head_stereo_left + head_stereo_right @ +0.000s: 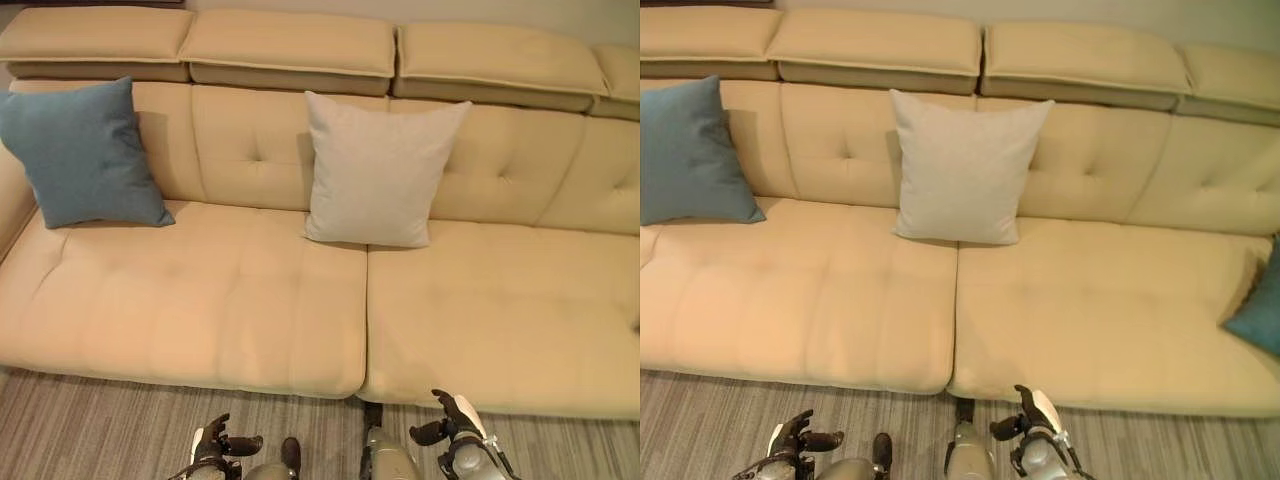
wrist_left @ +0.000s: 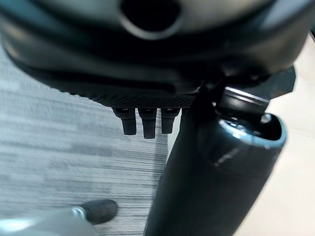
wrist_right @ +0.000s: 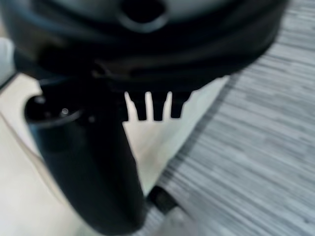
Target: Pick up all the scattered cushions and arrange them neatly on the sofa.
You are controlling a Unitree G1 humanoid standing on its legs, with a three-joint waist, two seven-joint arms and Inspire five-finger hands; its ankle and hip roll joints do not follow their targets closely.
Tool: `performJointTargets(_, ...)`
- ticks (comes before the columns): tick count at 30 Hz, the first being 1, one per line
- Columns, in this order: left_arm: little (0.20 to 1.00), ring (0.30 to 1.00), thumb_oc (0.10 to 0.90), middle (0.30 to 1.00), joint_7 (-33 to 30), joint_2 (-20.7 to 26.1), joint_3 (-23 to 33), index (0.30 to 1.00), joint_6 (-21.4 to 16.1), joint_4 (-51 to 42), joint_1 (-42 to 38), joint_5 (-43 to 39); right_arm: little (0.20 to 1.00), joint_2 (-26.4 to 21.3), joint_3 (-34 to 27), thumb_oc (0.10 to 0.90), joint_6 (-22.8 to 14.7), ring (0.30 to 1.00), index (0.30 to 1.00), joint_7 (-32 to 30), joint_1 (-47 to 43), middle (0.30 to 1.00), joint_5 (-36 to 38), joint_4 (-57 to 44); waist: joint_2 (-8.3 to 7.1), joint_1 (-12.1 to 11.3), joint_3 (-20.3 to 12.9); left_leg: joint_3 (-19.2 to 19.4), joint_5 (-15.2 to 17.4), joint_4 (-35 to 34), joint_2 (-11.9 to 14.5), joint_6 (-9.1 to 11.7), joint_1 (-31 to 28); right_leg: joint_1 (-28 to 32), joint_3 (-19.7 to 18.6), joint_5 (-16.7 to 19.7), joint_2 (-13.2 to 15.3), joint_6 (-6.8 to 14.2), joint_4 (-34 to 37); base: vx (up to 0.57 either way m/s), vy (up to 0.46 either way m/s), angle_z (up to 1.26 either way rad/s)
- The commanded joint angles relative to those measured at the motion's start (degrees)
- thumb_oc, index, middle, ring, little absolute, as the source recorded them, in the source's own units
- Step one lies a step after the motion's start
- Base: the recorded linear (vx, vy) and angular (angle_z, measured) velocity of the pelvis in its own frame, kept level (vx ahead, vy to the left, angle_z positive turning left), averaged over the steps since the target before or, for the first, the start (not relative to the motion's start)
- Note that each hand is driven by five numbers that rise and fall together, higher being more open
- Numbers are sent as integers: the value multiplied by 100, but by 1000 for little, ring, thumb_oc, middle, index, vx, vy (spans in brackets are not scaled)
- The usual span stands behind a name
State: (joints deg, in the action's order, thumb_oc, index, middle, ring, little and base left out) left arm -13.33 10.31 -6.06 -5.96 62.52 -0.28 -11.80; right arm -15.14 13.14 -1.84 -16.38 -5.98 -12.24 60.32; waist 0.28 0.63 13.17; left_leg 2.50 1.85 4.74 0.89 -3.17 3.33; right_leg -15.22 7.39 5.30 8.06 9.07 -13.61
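Note:
A blue cushion [image 1: 82, 155] leans upright against the backrest at the left end of the beige sofa [image 1: 200, 310]. A light grey cushion [image 1: 375, 172] stands upright at the middle of the backrest. Another blue cushion [image 1: 1260, 300] lies at the sofa's far right end, cut off by the picture's edge. My left hand [image 1: 213, 443] and right hand [image 1: 455, 418] hang low in front of the sofa's front edge, over the floor. Both are open, with straight fingers [image 2: 147, 123] and nothing in them. The right hand's fingers [image 3: 157, 110] point down at the seat's front edge and the floor.
Grey striped flooring [image 1: 80, 430] runs along the sofa's front. The seat between the cushions is bare, with a seam [image 1: 366, 320] dividing its two halves. Padded headrests [image 1: 290, 45] top the backrest.

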Motion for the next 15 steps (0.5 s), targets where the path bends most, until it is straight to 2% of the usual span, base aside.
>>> performJointTargets(1, 900, 900, 800, 900, -100, 204, 13, 900, -88, 14, 96, 180, 900, -161, 1, 800, -116, 900, 900, -98, -74, 900, 122, -251, -341, -357, -475, -134, 462, 266, -319, 207, 486, 1243, -46, -1034, -116, -192, 164, -194, -189, -6)
performJointTargets(4, 900, 900, 800, 900, -128, 180, 5, 900, -95, 23, 74, 136, 900, -189, 47, 800, -133, 900, 900, -126, -132, 900, 170, -259, -393, -348, -533, -41, 414, 426, -200, 309, 579, 1385, -118, -1149, -239, -283, 639, -115, -213, -33)
performJointTargets(9, 900, 900, 800, 900, -75, 123, -200, 900, -62, -24, -27, 234, 900, -268, -13, 800, -162, 900, 900, -169, -79, 900, 337, -259, -370, -194, -400, -10, 354, 826, -14, 464, 714, 1517, -190, -1136, -392, -484, 1020, -83, -161, -8)
performJointTargets(11, 900, 900, 800, 900, -73, 103, -224, 900, -57, -43, -51, 229, 900, -268, -15, 800, -152, 900, 900, -183, -76, 900, 351, -197, -362, -184, -360, -56, 346, 902, -7, 482, 750, 1521, -203, -1117, -404, -503, 1039, -103, -74, 1)
performJointTargets(12, 900, 900, 800, 900, -80, 31, -358, 900, -59, -156, -120, 189, 900, -263, 3, 800, -90, 900, 900, -242, -91, 900, 381, 38, -313, -221, -227, -530, 302, 972, -107, 571, 772, 1456, -310, -1036, -460, -538, 1029, -158, -65, -19)
performJointTargets(14, 900, 900, 800, 900, -87, -6, -405, 900, -71, -156, -143, 153, 900, -263, 9, 800, -83, 900, 900, -277, -94, 900, 387, 138, -293, -235, -249, -934, 315, 787, -236, 581, 724, 1397, -419, -965, -481, -520, 1078, -93, 0, -81)
performJointTargets(15, 900, 900, 800, 900, -100, -45, -444, 900, -78, -138, -162, 136, 900, -256, 17, 800, -65, 900, 900, -284, -96, 900, 380, 274, -276, -248, -284, -1269, 352, 681, -335, 588, 662, 1353, -582, -896, -504, -499, 1131, -40, 54, -97)
